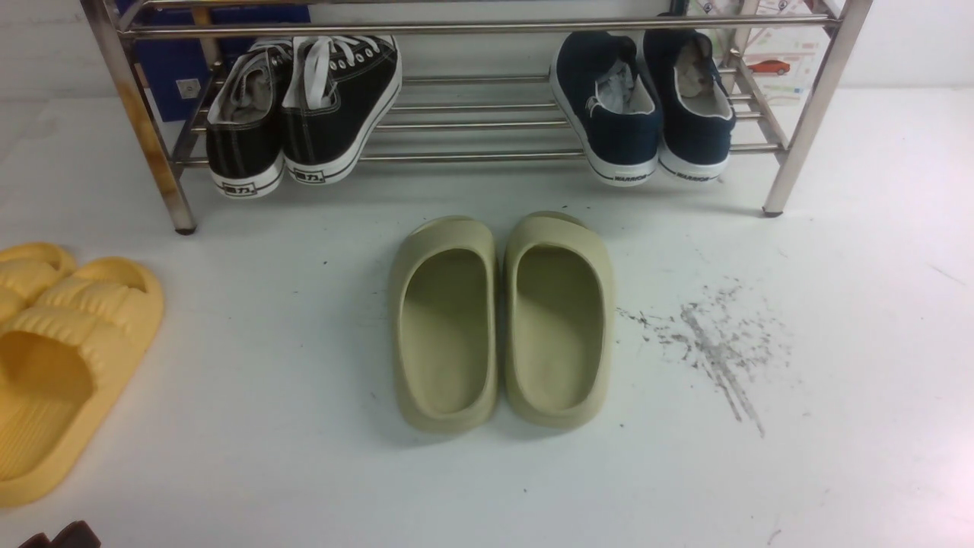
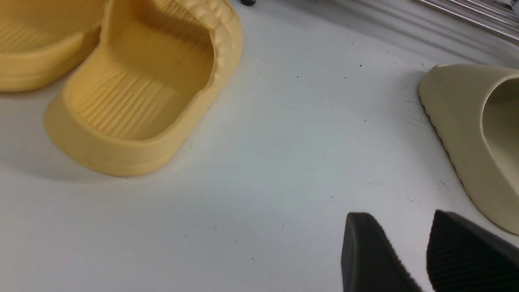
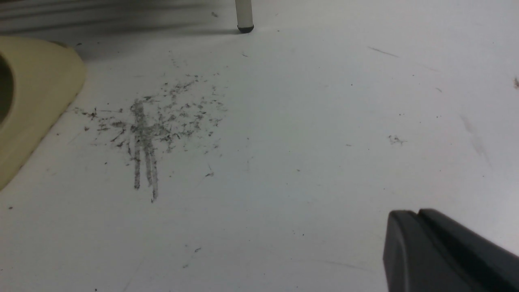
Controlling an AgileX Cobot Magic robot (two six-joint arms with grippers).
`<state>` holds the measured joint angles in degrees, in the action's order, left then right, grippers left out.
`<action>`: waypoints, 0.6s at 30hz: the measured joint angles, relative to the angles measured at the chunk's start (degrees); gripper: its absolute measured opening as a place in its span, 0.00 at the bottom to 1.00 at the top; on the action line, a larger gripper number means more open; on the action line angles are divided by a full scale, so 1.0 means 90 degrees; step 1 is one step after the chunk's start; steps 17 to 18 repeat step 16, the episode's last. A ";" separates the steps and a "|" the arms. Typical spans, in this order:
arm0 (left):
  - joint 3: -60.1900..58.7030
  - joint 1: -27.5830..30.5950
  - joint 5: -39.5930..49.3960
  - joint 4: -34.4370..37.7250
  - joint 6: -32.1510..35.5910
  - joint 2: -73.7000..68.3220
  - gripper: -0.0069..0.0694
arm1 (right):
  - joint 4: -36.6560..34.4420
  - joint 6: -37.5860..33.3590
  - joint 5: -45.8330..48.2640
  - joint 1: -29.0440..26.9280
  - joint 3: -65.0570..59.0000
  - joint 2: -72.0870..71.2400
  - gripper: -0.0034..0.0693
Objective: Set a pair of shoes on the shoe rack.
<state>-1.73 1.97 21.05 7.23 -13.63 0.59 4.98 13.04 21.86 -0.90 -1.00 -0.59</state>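
Observation:
The pair of shoes, navy canvas with white soles, rests on the shoe rack [image 1: 472, 156] at its right end, heels toward me. The left shoe [image 1: 612, 114] has crumpled paper inside, and the right shoe [image 1: 696, 106] sits close beside it. My left gripper [image 2: 399, 215] hovers open over bare table between the yellow and olive slides, holding nothing. My right gripper [image 3: 417, 211] is shut and empty, low over the table right of a patch of dark scuff marks [image 3: 154, 121]. One rack leg [image 3: 244, 16] stands far ahead of it.
Black lace-up sneakers [image 1: 304, 114] occupy the rack's left end. Olive-green slides [image 1: 502, 320] lie side by side in front of the rack's middle. Yellow slides [image 1: 61, 342] lie at the table's left edge. The rack's rust-stained leg [image 1: 156, 152] stands at the left.

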 joint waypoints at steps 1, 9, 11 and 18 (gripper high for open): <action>0.0000 0.0000 0.0000 0.0000 0.0000 0.0000 0.40 | 0.0000 0.0000 0.0000 0.0000 0.0000 0.0000 0.12; 0.0000 0.0000 0.0000 0.0000 0.0000 0.0000 0.40 | 0.0000 0.0000 0.0000 0.0000 0.0000 0.0000 0.13; 0.0000 0.0000 0.0000 0.0000 0.0000 0.0000 0.40 | 0.0000 0.0000 0.0000 0.0000 0.0000 0.0000 0.14; 0.0000 0.0000 0.0000 0.0000 0.0000 0.0000 0.40 | 0.0000 0.0000 0.0000 0.0000 0.0000 0.0000 0.15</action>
